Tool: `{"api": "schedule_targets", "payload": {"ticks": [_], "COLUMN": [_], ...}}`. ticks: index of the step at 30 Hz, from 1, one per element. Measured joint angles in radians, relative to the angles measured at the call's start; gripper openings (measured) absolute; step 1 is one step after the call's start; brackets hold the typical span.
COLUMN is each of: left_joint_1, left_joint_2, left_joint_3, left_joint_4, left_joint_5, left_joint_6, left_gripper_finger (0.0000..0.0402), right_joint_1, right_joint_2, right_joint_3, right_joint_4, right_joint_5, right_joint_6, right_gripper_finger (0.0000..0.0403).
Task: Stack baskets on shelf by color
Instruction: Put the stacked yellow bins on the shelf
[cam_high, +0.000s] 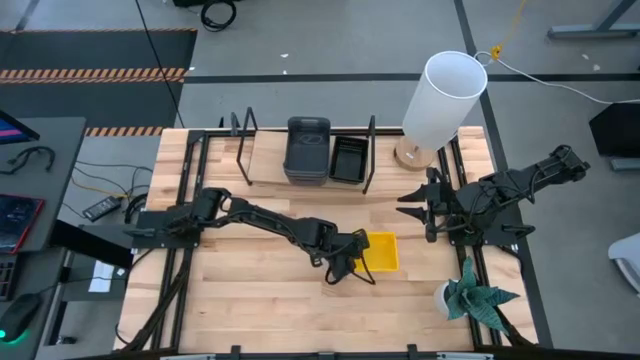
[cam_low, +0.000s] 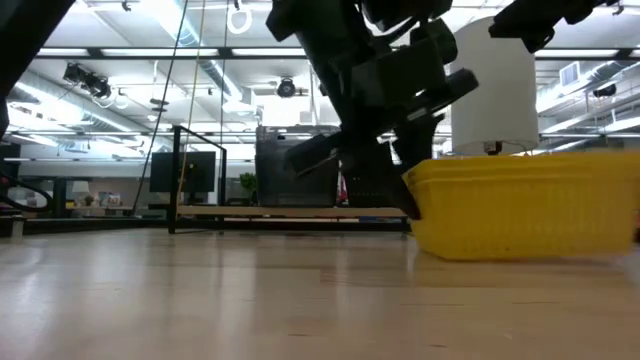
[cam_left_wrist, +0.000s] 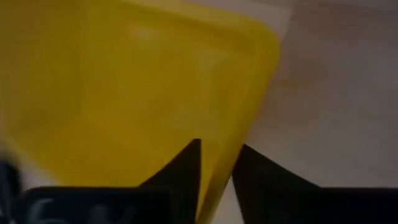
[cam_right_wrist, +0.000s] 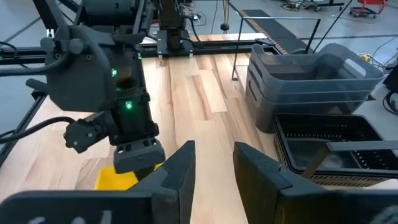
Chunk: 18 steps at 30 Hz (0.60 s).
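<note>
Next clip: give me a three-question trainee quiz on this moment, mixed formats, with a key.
1. True or false: the left gripper has its fingers on either side of the yellow basket wall.
2. Which baskets already sit on the shelf? A) grey baskets and a black basket B) two yellow ones C) none
3. Fill in: the right gripper holds ______.

Key: 1 true; 2 A; 3 nothing, it waits beside the white lamp.

There is one yellow basket (cam_high: 381, 251), one black slotted basket (cam_high: 348, 159), one stack of dark grey baskets (cam_high: 308, 150), one shelf (cam_high: 265, 160), one lamp (cam_high: 440, 100), one plant (cam_high: 478, 298), two arms.
</note>
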Motion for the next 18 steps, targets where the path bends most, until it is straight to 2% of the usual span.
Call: {"api": "schedule_targets", "payload": {"ticks": [5,9,14,18], "left_joint_1": [-0.017,-0.015,-0.019,-0.041], "left_joint_2": [-0.009,-0.043,-0.125,-0.189], "left_joint_3": [0.002,0.002,0.002,-0.001], "left_joint_4": [-0.075,-0.171,-0.346,-0.495], "left_joint_5": [-0.015,-0.009,-0.001,0.046], "left_joint_6": [-0.179,-0.355,-0.615,-0.816], "left_gripper_finger": [0.0019,0.002,0.0019,0.0019], "right_joint_1": [0.0,0.0,0.0,0.0], "right_joint_2": [-0.01,-0.036,-0.052,-0.049], "right_joint_3": [0.0,0.001,0.001,0.001], "right_joint_4": [0.027,0.08,0.071,0.07], "right_joint_5": [0.027,0.068,0.074,0.074], "right_joint_6": [-0.036,-0.097,-0.083,-0.07], "right_gripper_finger": [0.0114,0.0114,0.0114,0.0114]}}
